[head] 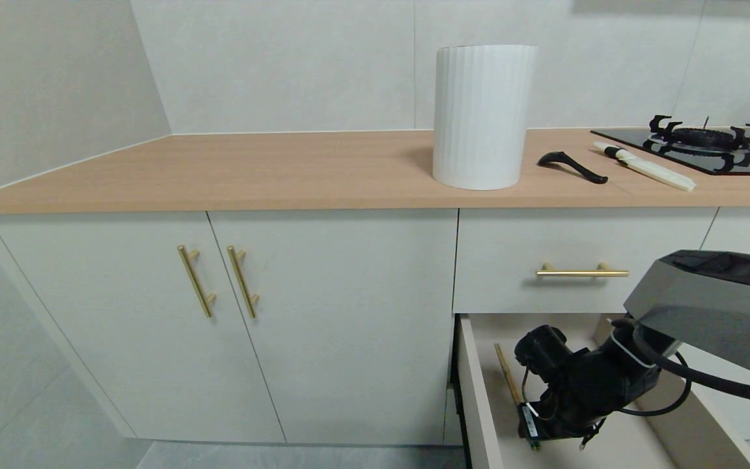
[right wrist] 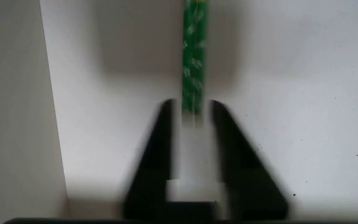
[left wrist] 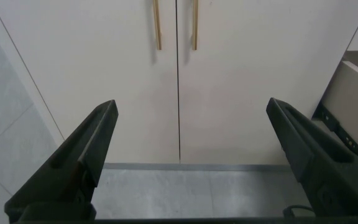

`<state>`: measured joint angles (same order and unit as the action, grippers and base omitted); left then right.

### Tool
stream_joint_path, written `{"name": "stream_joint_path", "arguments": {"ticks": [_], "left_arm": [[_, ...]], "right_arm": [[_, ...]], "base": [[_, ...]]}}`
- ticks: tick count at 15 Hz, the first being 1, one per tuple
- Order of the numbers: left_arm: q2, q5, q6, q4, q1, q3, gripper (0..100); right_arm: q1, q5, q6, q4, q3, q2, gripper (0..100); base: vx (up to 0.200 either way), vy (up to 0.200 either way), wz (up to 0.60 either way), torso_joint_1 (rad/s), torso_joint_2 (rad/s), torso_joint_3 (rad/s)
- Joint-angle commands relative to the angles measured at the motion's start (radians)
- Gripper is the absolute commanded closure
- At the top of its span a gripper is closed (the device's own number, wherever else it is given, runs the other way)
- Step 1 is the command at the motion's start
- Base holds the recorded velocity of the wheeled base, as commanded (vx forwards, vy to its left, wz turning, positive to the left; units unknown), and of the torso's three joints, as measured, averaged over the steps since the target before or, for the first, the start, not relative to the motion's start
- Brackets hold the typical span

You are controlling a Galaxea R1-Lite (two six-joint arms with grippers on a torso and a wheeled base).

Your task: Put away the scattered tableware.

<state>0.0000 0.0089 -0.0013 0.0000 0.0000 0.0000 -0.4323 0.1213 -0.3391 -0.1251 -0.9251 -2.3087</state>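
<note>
Now the right end effector is down inside the open drawer, w/ its two fingers opening around a green stick that has little white marks on it. I think it's a chopstick, but it's blurry, so can't be sure. The stick pokes out past the fingers, over the pale drawer floor and close to one side wall, prob. so it lies flat along the drawer and not across it. Its wooden end lies in the drawer too, by the wall nearest the cabinet doors, so this looks like the spot where long thin things go. The left end effector is low down, facing those doors, fingers spread wide w/ nothing in them; my guess is it waits there so it's out of the way. Up on the tabletop a black spoon and a knife lie loose, betw. the tall white jar and the stove. They're not put away yet, so I'd say the job is only partly done. Next the arm needs to draw away gently, so the stick stays flat.
</note>
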Motion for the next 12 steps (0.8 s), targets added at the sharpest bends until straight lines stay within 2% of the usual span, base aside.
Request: {"name": "stream_joint_path", "arguments": {"ticks": [1, 7, 12], "left_arm": [[0.0, 0.0, 0.0, 0.0, 0.0, 0.0, 0], [0.002, 0.0, 0.0, 0.0, 0.0, 0.0, 0], [0.002, 0.0, 0.0, 0.0, 0.0, 0.0, 0]], "right_arm": [[0.0, 0.0, 0.0, -0.001, 0.0, 0.002, 0], [0.001, 0.001, 0.0, 0.002, 0.006, 0.022, 0], [0.066, 0.012, -0.009, 0.067, 0.051, 0.402, 0]], "base": [[0.0, 0.0, 0.0, 0.0, 0.0, 0.0], [0.0, 0.0, 0.0, 0.0, 0.0, 0.0], [0.0, 0.0, 0.0, 0.0, 0.0, 0.0]]}}
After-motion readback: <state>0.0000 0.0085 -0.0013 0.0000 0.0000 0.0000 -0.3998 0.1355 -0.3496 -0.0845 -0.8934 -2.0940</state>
